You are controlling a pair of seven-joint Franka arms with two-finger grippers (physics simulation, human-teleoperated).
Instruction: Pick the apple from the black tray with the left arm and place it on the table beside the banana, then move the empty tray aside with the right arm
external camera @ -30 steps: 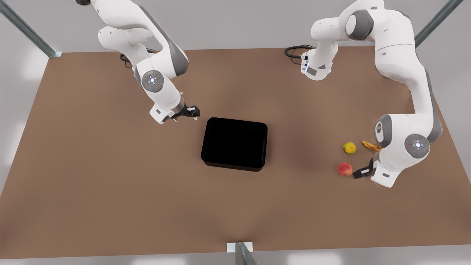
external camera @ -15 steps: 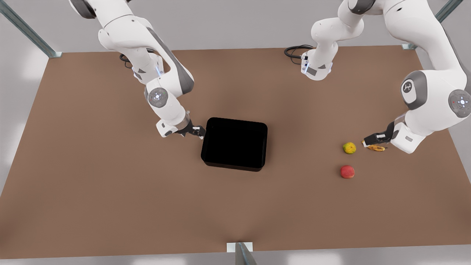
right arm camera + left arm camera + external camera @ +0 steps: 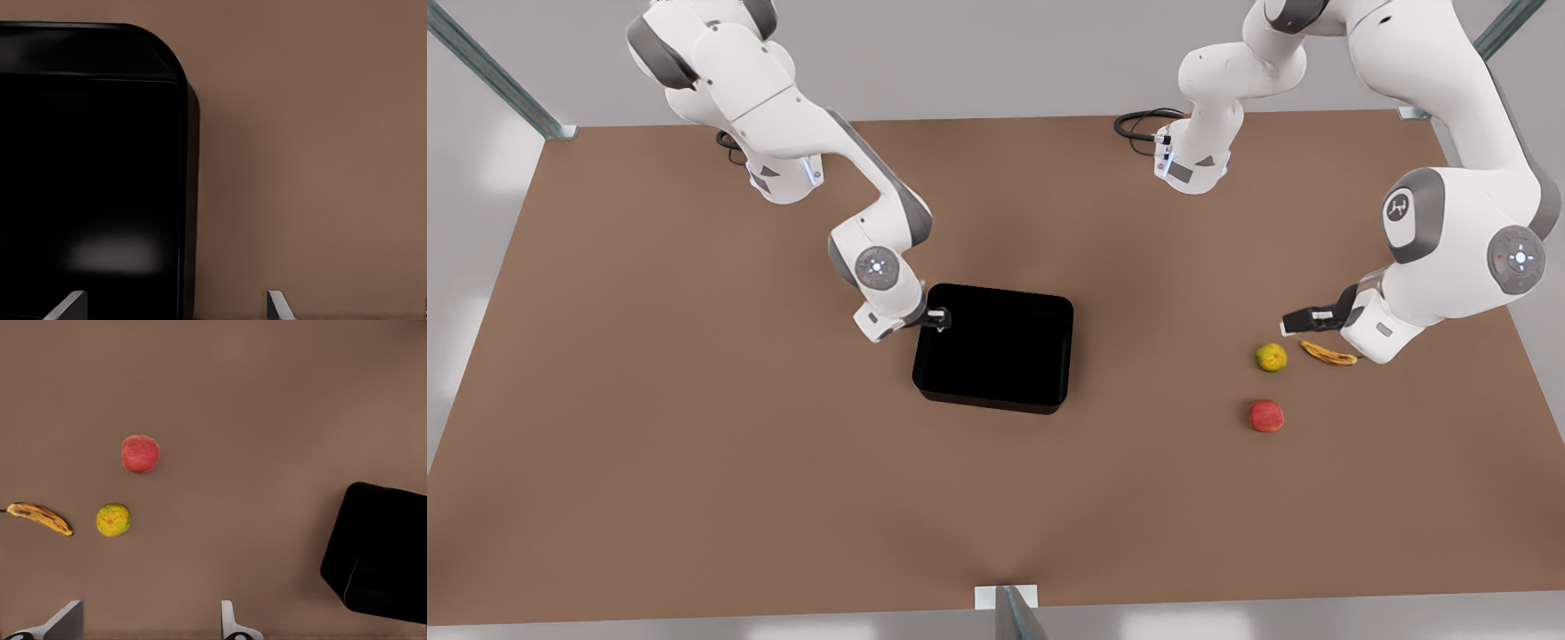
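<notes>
Front view: right gripper (image 3: 936, 320) spread astride black tray (image 3: 996, 348) wall, left gripper (image 3: 1291, 320) spread, seemingly empty.

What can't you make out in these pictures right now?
- Black tray: in the front view its inside is uniformly dark, so the floor and walls blend together.
- Right gripper at the tray's wall: front view doesn't settle contact; right wrist view shows just its fingertips at the edge.
- Left gripper above the banana: height unclear.
</notes>
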